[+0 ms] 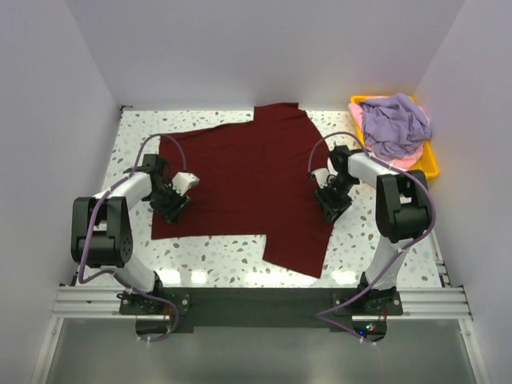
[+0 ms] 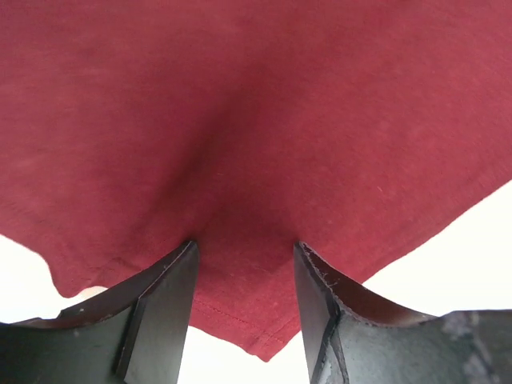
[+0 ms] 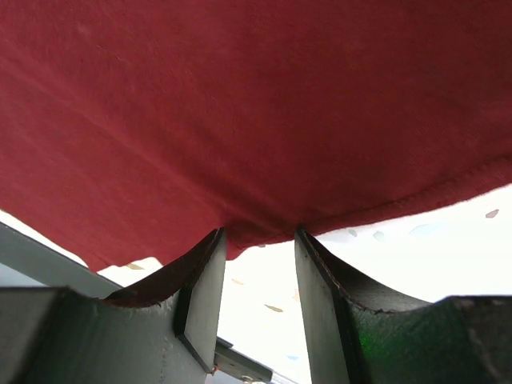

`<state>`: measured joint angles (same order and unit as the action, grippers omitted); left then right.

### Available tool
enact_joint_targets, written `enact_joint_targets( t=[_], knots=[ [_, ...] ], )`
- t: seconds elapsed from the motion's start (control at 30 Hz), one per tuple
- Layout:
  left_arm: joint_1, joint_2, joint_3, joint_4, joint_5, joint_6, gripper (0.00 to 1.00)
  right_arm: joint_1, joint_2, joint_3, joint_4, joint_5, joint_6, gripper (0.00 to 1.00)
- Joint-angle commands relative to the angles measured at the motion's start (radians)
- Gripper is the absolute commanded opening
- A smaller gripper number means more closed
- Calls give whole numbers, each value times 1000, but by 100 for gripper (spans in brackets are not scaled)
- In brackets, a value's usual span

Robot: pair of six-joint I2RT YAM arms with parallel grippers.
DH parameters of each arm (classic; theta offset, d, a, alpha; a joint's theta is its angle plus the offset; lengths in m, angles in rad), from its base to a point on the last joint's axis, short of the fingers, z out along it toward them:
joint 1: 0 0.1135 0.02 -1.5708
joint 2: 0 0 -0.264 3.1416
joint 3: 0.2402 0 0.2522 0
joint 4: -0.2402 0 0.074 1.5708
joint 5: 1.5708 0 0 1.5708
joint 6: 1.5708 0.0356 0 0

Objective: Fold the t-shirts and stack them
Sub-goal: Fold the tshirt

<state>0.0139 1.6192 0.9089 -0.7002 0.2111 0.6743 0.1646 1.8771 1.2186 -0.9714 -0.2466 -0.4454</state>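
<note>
dark fingers of the left gripper (image 2: 244,244) are seen astride a gathered crease near a corner of the maroon t-shirt (image 2: 256,120); whether it is pinched cannot be told. the right gripper (image 3: 260,232) is part open astride the opposite hem. the first fold is judged to be under way: both edges must next be gripped, lifted together and carried across. the shirt is spread on the table (image 1: 216,254), while the lavender t-shirt (image 1: 394,122) and pink t-shirt (image 1: 414,161) are heaped in the yellow tray (image 1: 434,166).
</note>
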Motion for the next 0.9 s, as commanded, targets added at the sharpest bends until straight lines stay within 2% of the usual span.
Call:
enact_joint_targets(
  t=[0.0,0.13,0.37,0.63,0.87],
  knots=[
    [63,117,-30,83,-110,53,56,12,2,-7,57,38,2,44],
    [90,75,1,18,-43,116,59,18,-53,13,-10,-16,-12,46],
    [90,-113,16,-97,102,183,63,41,-151,82,-75,-62,-6,49],
    [89,-151,-27,-97,108,196,63,150,-115,10,3,-20,33,42],
    [89,-160,-76,-91,93,206,62,177,-84,-71,68,33,22,39]
  ],
)
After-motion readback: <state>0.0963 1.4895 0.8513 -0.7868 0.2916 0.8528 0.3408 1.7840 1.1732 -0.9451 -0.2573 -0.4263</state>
